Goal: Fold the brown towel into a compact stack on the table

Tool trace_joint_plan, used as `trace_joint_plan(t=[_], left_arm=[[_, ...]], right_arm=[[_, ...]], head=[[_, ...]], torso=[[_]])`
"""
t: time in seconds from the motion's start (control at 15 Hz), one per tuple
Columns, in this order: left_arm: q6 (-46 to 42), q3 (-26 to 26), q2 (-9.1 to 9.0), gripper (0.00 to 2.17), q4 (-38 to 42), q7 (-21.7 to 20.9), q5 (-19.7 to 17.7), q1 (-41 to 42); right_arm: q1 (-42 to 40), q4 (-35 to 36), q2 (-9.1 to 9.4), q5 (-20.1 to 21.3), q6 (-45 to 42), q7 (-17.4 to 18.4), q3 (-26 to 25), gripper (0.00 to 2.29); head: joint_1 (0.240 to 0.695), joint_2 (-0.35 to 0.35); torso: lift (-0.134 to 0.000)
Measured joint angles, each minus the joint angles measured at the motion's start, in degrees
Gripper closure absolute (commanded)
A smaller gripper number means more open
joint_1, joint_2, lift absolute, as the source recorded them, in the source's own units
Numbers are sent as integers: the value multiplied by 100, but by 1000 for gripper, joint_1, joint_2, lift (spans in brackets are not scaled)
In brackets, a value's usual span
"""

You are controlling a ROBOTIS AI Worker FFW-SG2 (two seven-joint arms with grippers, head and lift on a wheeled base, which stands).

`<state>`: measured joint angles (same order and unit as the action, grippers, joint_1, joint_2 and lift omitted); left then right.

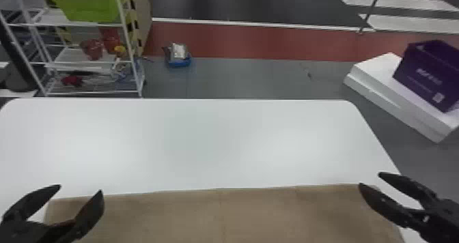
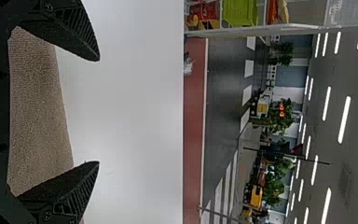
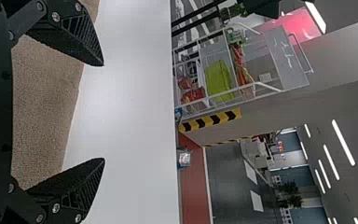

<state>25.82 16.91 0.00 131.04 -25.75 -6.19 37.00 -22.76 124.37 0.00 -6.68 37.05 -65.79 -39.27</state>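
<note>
Left gripper (image 1: 81,188): above the table's (image 1: 205,140) near left part, fingers spread wide, nothing between them. Right gripper (image 1: 370,179): above the table's near right part, likewise wide open and empty. Brown towel (image 1: 259,215): spread broad and flat on the table's near side, faint creases running through it, far edge roughly parallel to the table's far edge. White wire rack (image 1: 73,63) with green bin (image 1: 89,3): on the floor beyond the table's far left. Purple box (image 1: 428,76): on a white slab (image 1: 379,68), off the table's right side.
</note>
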Motion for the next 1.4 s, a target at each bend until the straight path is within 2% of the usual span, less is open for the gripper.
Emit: trace_joint_plan(t=[0.93, 1.2, 1.4], left_arm=[[-2, 43, 0, 100, -36, 4, 0, -9], [43, 380, 0, 100, -91, 95, 111, -32], [491, 796, 0, 100, -91, 84, 122, -35]], right_arm=[[8, -25, 0, -8, -53, -26, -19, 178], [9, -86, 0, -9, -149, -45, -19, 178], [12, -143, 0, -9, -227, -48, -19, 178]], head=[[695, -99], [695, -50], [695, 17]], torso=[[-124], [-124], [-124]])
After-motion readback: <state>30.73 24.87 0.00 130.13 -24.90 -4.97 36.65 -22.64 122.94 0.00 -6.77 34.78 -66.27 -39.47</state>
